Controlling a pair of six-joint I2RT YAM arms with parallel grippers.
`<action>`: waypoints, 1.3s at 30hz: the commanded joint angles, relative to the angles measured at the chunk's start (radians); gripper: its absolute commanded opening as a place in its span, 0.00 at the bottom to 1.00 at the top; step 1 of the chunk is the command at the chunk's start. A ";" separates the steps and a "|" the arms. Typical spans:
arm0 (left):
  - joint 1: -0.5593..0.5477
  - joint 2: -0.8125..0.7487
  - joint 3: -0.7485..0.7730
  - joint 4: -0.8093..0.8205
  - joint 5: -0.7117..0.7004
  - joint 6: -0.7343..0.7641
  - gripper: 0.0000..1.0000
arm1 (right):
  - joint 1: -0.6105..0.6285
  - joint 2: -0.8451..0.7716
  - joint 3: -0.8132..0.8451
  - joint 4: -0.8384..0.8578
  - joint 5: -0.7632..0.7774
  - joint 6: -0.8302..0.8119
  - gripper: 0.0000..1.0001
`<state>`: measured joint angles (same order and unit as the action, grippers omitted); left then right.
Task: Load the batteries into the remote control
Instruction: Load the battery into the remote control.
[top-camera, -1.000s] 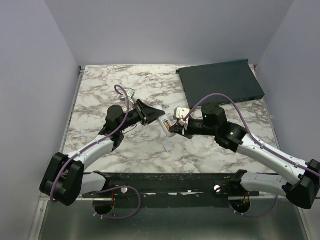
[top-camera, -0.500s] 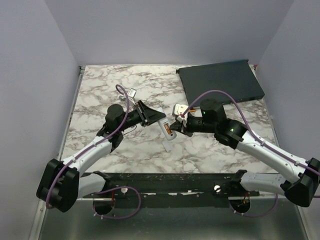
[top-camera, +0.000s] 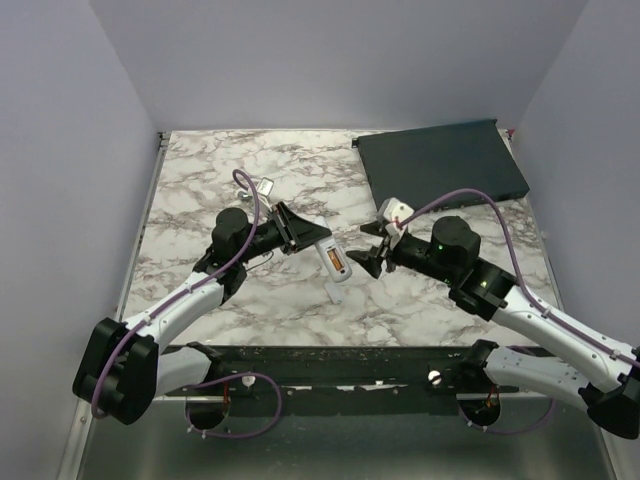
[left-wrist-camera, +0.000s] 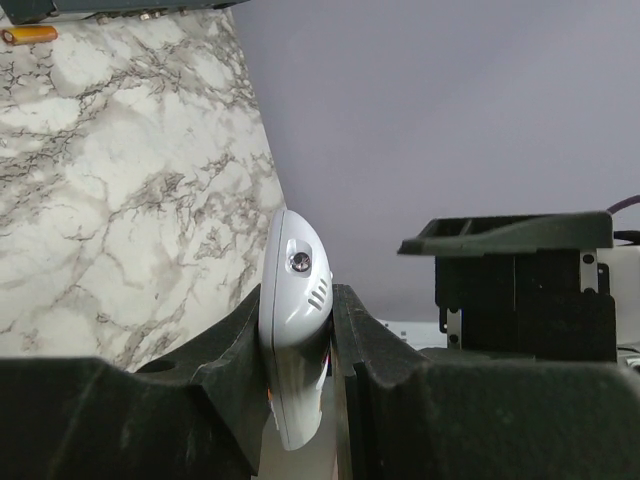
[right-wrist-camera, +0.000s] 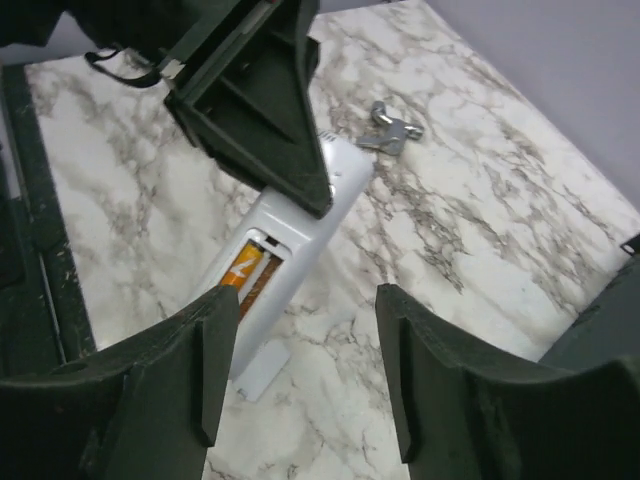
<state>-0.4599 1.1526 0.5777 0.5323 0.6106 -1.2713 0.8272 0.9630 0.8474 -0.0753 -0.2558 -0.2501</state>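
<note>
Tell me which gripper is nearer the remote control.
Left. The left gripper is clamped on the remote control; the right gripper is open just short of it, not touching.

The fingers (left-wrist-camera: 228, 375) clamp the white remote control (left-wrist-camera: 295, 300), marble table (left-wrist-camera: 120, 180) beyond it.

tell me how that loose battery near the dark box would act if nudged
The battery is a smooth little cylinder lying on its side on the flat marble table, so it would probably roll from a sideways push. It looks rigid and slick, so an off-centre pinch might squirt it out.
</note>
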 joint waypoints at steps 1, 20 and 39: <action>-0.005 -0.028 0.010 0.023 0.020 0.029 0.00 | -0.003 -0.037 -0.059 0.193 0.288 0.314 0.72; -0.005 -0.050 -0.016 0.225 0.096 -0.022 0.00 | -0.050 -0.084 -0.197 0.272 0.040 0.772 0.85; -0.005 -0.045 -0.005 0.222 0.092 -0.023 0.00 | -0.101 -0.022 -0.270 0.483 -0.114 0.953 0.76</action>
<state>-0.4599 1.1221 0.5735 0.7105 0.6838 -1.2915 0.7311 0.9218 0.5873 0.3641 -0.3393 0.6857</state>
